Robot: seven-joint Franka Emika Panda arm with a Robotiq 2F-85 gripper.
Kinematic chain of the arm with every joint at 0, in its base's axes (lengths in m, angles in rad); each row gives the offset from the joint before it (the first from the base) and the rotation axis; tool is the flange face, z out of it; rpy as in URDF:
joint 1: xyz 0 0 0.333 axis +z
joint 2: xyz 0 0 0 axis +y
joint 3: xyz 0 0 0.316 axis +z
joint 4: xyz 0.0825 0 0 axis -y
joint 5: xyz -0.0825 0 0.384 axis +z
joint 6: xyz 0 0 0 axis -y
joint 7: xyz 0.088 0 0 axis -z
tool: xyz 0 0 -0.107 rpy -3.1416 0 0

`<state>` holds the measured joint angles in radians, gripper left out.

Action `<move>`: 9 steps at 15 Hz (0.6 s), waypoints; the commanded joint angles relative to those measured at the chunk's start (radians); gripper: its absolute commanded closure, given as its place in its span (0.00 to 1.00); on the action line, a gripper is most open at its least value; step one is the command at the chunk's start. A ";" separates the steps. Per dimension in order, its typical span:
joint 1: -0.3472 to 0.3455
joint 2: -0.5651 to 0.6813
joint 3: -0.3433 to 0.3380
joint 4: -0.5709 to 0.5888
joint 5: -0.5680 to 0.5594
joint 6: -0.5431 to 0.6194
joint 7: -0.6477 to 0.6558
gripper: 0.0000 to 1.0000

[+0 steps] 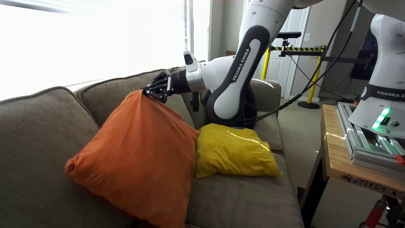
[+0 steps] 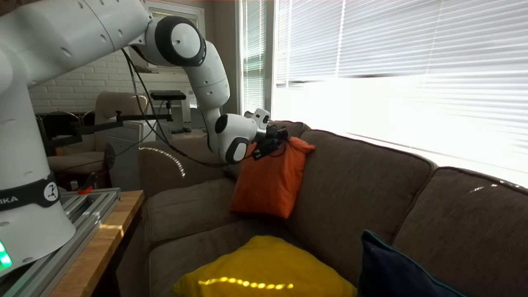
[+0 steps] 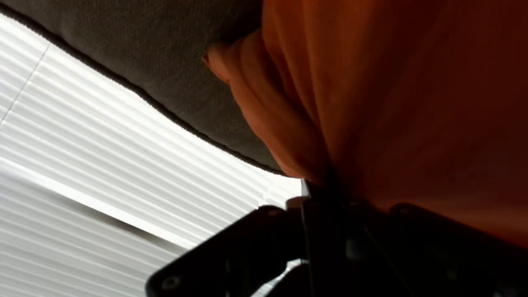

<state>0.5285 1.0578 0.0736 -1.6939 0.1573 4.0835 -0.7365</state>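
My gripper [image 1: 147, 91] is shut on the top corner of a large orange pillow [image 1: 142, 152]. The cloth is drawn up into folds at the fingertips. The pillow stands tilted against the couch back in both exterior views; its lower part rests on or close to the seat. In an exterior view the gripper [image 2: 284, 138] is at the pillow's [image 2: 266, 185] top edge. In the wrist view the fingers [image 3: 330, 194] are dark and close together, with bunched orange cloth [image 3: 288, 111] between them; the exact tips are in shadow. A yellow pillow [image 1: 234, 152] lies on the seat beside the orange one.
The brown couch [image 2: 363, 198] runs below a bright window with blinds [image 3: 103, 123]. A navy pillow [image 2: 396, 272] leans at the near end. The arm's base stands on a wooden table [image 1: 332, 142] beside the couch. A camera on a stand [image 1: 286, 35] and yellow posts [image 1: 313, 79] are behind.
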 commanded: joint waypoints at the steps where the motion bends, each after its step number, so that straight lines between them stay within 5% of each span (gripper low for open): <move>1: 0.043 0.089 -0.033 0.070 0.071 0.030 0.027 0.99; 9: 0.092 0.167 -0.052 0.139 0.225 -0.072 0.035 0.99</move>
<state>0.5907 1.1854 0.0532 -1.6146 0.2897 4.0658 -0.7104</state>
